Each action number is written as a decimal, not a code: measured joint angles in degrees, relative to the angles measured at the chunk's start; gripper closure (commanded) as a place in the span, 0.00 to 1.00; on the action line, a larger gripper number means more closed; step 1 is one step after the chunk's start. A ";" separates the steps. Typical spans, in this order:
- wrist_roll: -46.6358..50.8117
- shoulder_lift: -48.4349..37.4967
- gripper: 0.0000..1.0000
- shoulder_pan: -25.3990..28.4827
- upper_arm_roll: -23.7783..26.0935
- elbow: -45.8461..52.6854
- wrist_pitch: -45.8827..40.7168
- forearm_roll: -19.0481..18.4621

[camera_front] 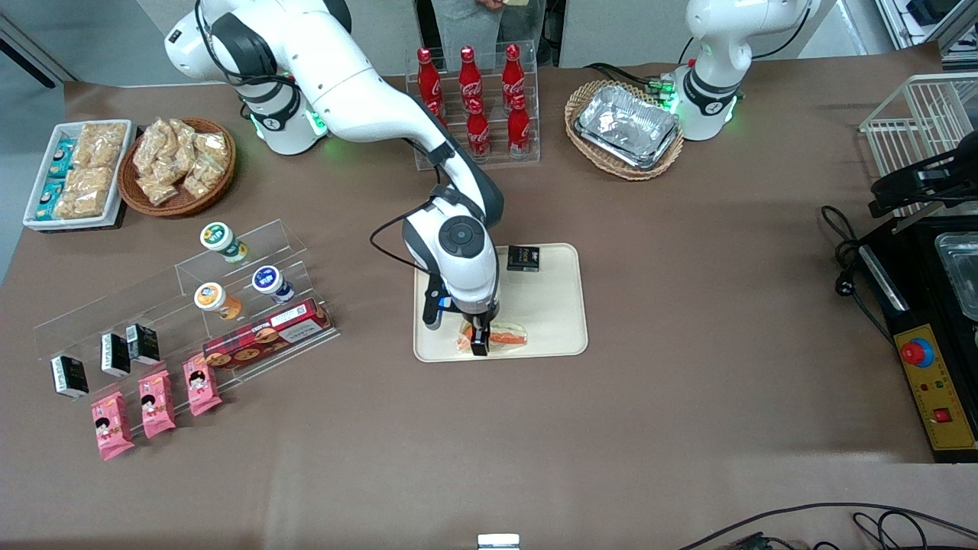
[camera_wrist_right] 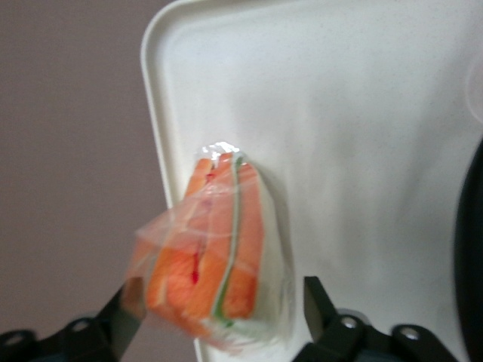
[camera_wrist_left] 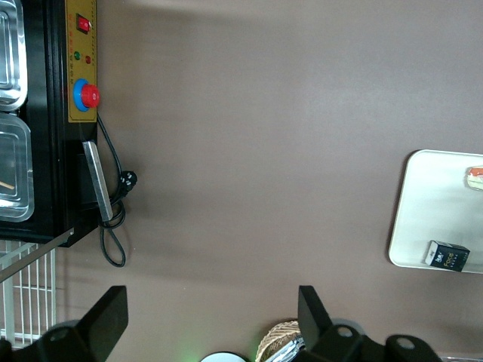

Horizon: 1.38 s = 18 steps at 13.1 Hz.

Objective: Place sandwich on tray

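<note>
The sandwich [camera_front: 507,336], a clear-wrapped wedge with orange and green filling, lies on the cream tray [camera_front: 552,305] close to the rim nearest the front camera. My right gripper [camera_front: 480,345] hangs low over it and is open. In the right wrist view the sandwich [camera_wrist_right: 219,256] sits between the spread fingers of the gripper [camera_wrist_right: 224,303]. One fingertip [camera_wrist_right: 130,300] touches the loose wrap, and the other stands apart from it. The sandwich's end overlaps the tray's rim [camera_wrist_right: 155,113]. The left wrist view shows the tray [camera_wrist_left: 430,219] and a bit of the sandwich [camera_wrist_left: 475,177].
A small black box [camera_front: 523,257] lies on the tray's edge farthest from the front camera. Cola bottles [camera_front: 474,92] in a clear rack and a basket of foil trays [camera_front: 626,126] stand farther back. A clear display stand [camera_front: 229,305] and pink packets [camera_front: 157,401] lie toward the working arm's end.
</note>
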 measured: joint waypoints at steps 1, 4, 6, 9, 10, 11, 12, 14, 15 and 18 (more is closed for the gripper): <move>0.00 -0.50 0.00 -0.36 -0.13 0.28 -0.33 0.00; -0.76 -4.22 0.00 -2.19 -0.23 1.02 -5.26 0.00; -0.79 -8.49 0.00 -3.61 -0.39 1.41 -11.11 0.04; -6.33 -16.81 0.00 -8.72 -0.36 1.71 -19.21 0.53; -9.58 -19.16 0.00 -10.24 -0.35 1.66 -21.38 0.76; -14.24 -20.97 0.00 -11.45 -0.35 1.60 -23.92 0.89; -21.34 -22.42 0.00 -12.58 -0.31 1.53 -26.72 1.03; -38.37 -24.74 0.00 -15.19 -0.33 1.42 -33.97 2.84; -46.85 -25.78 0.00 -16.95 -0.39 1.37 -37.98 3.53; -72.59 -28.76 0.00 -23.54 -0.79 1.27 -48.27 3.79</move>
